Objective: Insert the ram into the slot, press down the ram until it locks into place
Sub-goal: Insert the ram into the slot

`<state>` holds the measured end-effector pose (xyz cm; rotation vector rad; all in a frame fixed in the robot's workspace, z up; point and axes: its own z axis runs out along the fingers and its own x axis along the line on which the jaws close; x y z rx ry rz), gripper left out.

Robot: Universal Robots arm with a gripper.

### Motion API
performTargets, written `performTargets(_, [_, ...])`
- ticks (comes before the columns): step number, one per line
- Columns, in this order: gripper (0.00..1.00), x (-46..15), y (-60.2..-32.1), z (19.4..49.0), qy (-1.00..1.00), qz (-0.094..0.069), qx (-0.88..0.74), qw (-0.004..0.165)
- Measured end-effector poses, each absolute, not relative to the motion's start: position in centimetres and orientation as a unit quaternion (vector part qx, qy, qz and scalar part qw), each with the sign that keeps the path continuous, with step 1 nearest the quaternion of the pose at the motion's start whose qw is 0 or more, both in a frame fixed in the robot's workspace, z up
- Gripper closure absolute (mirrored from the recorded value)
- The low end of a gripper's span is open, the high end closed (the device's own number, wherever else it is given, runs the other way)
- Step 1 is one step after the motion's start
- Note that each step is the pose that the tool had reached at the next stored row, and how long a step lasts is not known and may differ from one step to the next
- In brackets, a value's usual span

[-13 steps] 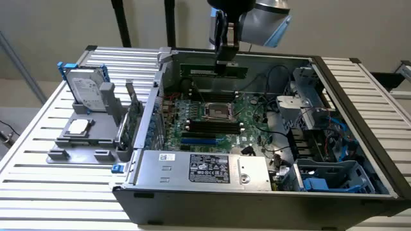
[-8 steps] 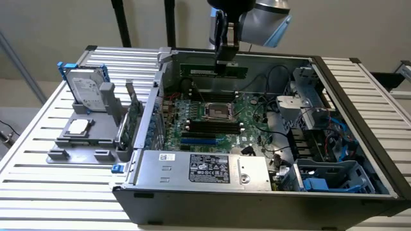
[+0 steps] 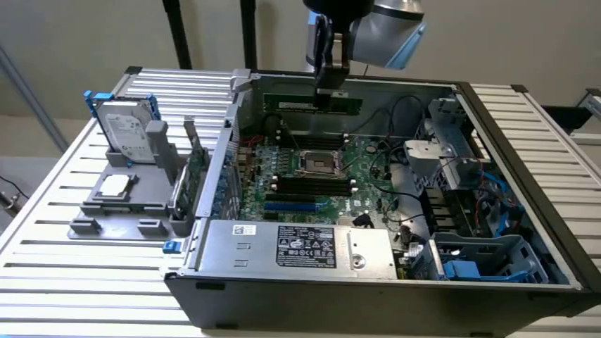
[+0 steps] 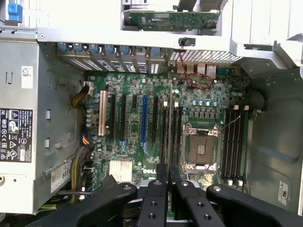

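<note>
Slatted metal table; an open PC case is laid on its side on it, motherboard exposed. The ram is pinched on edge by the gripper, long side level, and held high over the case's far wall in the exterior view, clear of the board. In the wrist view the fingers are seen pressed close together on the stick's thin edge. Black memory slots are laid parallel just beside the square CPU socket, well below the ram. A blue slot is set further toward the power supply. A grey holder with a hard drive is placed on the exterior view's left of the case.
</note>
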<state>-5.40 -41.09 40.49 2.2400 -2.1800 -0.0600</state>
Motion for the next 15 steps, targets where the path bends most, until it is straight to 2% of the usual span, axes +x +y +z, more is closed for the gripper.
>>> performTargets(15, [0.87,-4.5,-39.9,37.9,-0.697,-0.019,0.717,0.008])
